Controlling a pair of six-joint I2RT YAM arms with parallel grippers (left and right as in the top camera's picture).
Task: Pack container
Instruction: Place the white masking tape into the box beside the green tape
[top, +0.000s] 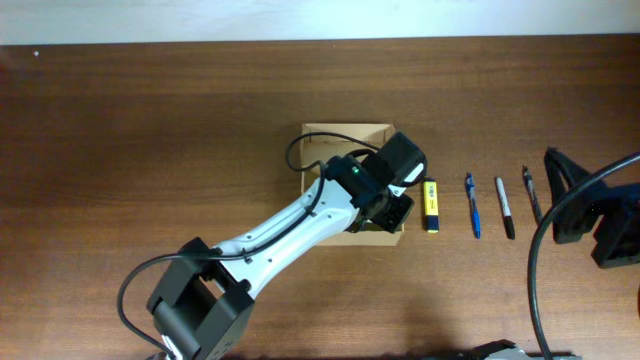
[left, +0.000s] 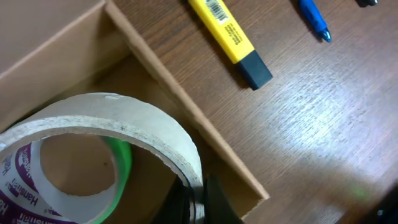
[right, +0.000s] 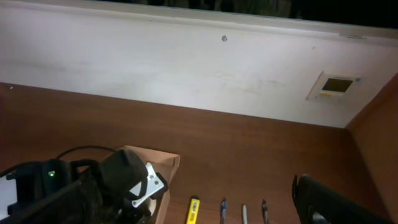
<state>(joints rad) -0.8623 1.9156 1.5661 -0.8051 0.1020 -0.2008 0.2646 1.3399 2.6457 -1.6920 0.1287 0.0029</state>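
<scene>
**Left claw** (left: 196, 206): Closed on a roll of whitish tape on a white core (left: 134, 134). The dark fingers (left: 214, 204) sit at the roll's near edge, and the ring's wall appears to be pinched between them, though the contact is cut off at the bottom of the wrist view. The roll is tilted, and purple print shows on its inner face.

**Container:** The small rectangular tan cardboard box (top: 345, 128) lies directly beneath the left claw, open at the top. In the overhead view the claw and wrist cover its right half. The roll hangs inside the box's outline, just beside the right-hand wall (left: 177, 99).

**Items outside the box, beyond that wall from the claw:**
- Nearest is a yellow highlighter with a black cap (top: 431, 205), close to the box but not touching it.
- Next is a blue pen (top: 472, 206).
- Then a grey-and-black marker (top: 505, 208).
- Farthest is a slim dark pen (top: 531, 193).

All four lie roughly parallel on the brown wooden table (top: 150, 120).

**Right claw** (top: 558, 170): At the table's right edge, just past the slim dark pen and well apart from the box. Its jaws stand wide open.
</scene>
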